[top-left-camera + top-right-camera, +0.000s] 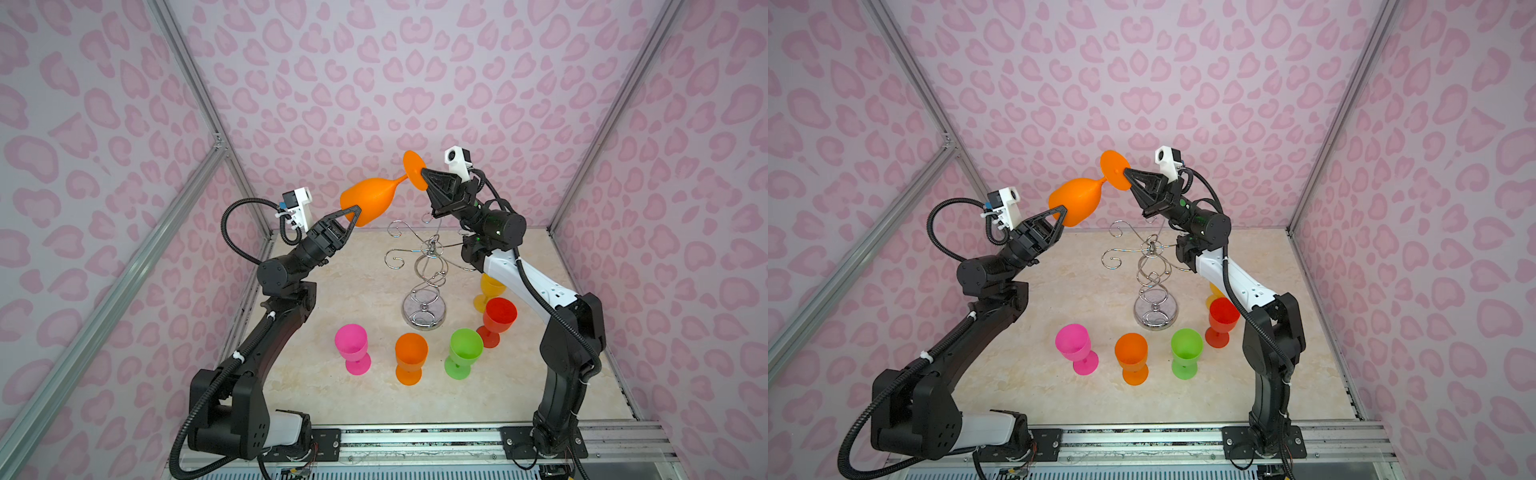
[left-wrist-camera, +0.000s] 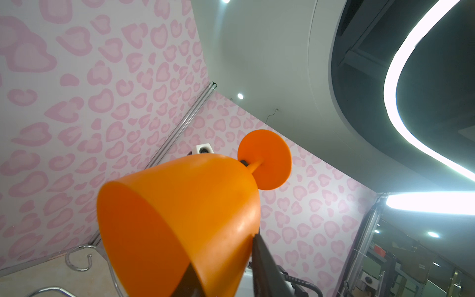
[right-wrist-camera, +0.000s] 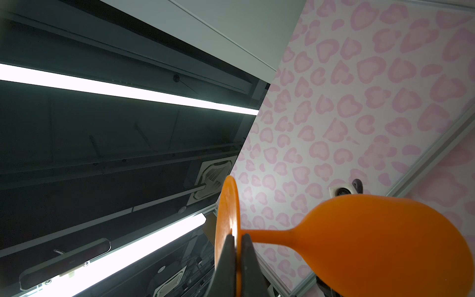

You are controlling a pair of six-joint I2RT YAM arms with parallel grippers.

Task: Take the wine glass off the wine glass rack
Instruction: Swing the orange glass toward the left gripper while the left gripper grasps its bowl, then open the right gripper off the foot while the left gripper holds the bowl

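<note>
The wine glass [image 1: 370,199] hangs in the air, clear of the rack [image 1: 424,308], which stands on the surface below and between the two sets of fingers. The right fingers [image 3: 248,262] are closed on the edge of the foot disc, likely the easiest part to reach on a hanging glass. The left fingers [image 2: 264,259] straddle the bowl wall at the rim, one inside and one outside, and are closing on it (a handover, by the look, for setting it upright). Its long axis runs from the left fingers to the right ones, foot end higher. The mouth points down toward the left fingers.
</note>
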